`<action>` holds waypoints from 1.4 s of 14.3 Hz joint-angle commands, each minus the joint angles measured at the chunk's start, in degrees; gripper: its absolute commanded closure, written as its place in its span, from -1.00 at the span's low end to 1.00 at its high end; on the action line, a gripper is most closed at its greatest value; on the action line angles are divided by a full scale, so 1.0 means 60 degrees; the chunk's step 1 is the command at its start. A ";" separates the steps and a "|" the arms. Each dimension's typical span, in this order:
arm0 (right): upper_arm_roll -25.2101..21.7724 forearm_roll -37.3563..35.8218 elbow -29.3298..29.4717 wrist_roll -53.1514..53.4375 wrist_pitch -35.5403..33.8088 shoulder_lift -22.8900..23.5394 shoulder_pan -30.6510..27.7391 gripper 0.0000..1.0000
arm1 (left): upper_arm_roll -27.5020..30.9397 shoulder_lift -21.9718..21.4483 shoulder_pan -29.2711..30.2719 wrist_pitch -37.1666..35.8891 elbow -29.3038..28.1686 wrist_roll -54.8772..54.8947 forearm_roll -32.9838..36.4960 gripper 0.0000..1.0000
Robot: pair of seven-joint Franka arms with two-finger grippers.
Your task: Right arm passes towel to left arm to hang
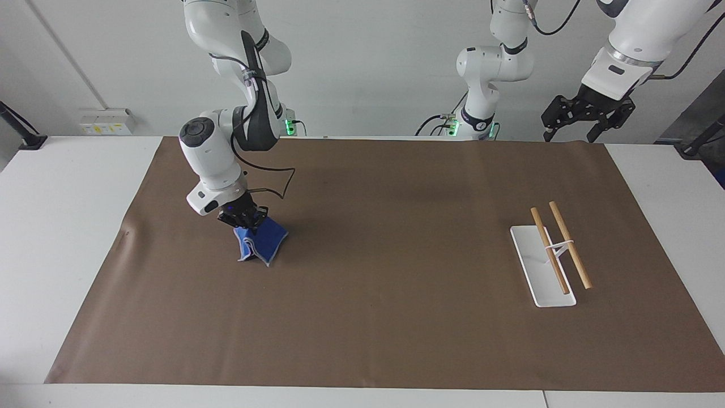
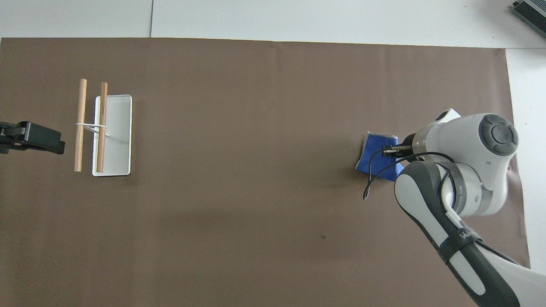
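Observation:
The bright blue towel (image 1: 257, 241) hangs bunched from my right gripper (image 1: 242, 220), which is shut on its upper part, over the brown mat toward the right arm's end. Its lower corner is just above or brushing the mat. In the overhead view the towel (image 2: 377, 155) shows beside my right gripper (image 2: 392, 150), partly under the wrist. My left gripper (image 1: 583, 116) waits raised over the table's edge at the left arm's end; only its tip (image 2: 32, 138) shows in the overhead view.
A white rack base (image 1: 541, 266) carries two wooden rails (image 1: 558, 249) on a thin white post, toward the left arm's end; it also shows in the overhead view (image 2: 115, 136). A brown mat (image 1: 396, 317) covers the table.

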 commanded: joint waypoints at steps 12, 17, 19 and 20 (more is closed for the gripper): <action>0.1449 0.6508 0.2502 0.0449 -0.1972 -0.0241 -0.0021 1.00 | -0.0193 -0.0410 -0.0206 0.0962 -0.0798 -0.0092 -0.0146 -1.00; 0.1464 0.8662 0.2298 0.0934 -0.1913 -0.0109 0.0536 1.00 | -0.0253 -0.1493 -0.0820 0.3961 -0.3636 -0.2286 -0.1931 -1.00; 0.1465 0.9453 0.2181 0.0920 -0.1870 -0.0109 0.0814 1.00 | -0.0253 -0.1729 -0.1157 0.4990 -0.4533 -0.3470 -0.2650 -1.00; 0.1465 0.9849 0.2165 0.0905 -0.1855 -0.0065 0.0829 1.00 | -0.0253 -0.1672 -0.1448 0.5168 -0.4653 -0.4129 -0.2740 -1.00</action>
